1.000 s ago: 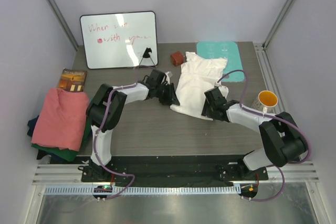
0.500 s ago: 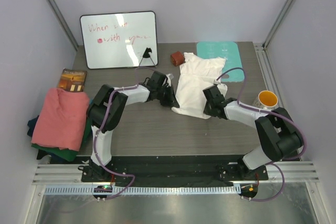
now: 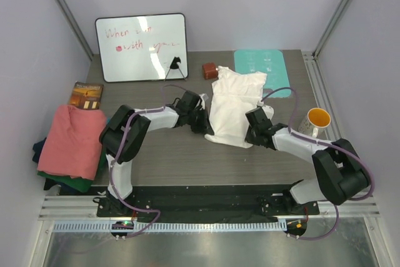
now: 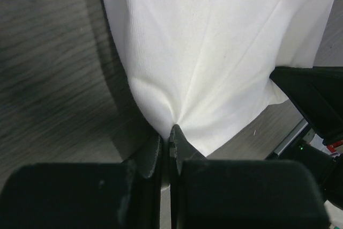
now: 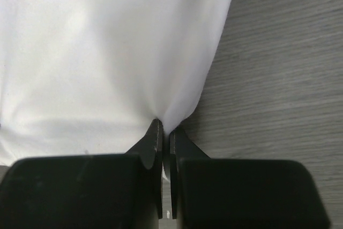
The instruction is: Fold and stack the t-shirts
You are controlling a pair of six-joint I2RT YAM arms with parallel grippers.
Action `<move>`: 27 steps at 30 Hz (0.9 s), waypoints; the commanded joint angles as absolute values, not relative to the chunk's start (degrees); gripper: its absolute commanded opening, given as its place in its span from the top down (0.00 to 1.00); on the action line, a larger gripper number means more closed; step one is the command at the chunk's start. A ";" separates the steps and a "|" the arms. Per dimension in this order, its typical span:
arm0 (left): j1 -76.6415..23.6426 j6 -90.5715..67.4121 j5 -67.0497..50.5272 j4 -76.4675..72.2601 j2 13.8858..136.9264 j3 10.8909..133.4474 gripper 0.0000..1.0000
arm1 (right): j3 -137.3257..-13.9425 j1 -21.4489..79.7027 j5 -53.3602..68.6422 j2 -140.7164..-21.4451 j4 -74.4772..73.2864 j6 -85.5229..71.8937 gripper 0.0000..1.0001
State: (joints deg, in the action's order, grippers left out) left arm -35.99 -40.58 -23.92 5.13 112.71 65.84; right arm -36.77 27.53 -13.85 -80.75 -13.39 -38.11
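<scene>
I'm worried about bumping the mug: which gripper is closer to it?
Right. The right gripper pinches the white t-shirt at its edge nearest the mug; the left gripper pinches the opposite edge, farther left.

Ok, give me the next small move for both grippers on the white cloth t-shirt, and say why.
Probably keep both low and drag the near edge toward the front of the table. The left gripper and right gripper are each shut on a near corner of the white cloth t-shirt, which lies mostly flat.
</scene>
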 commanded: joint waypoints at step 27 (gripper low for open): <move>-50.09 -51.24 -7.91 24.52 87.89 52.82 1.00 | -28.48 32.34 2.19 -55.38 -31.72 -41.22 0.99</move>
State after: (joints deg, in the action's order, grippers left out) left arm -48.75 -49.82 -10.04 19.81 90.89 52.82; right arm -29.08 32.16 -0.12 -59.75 -28.16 -39.51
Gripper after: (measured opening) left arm 0.022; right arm 0.052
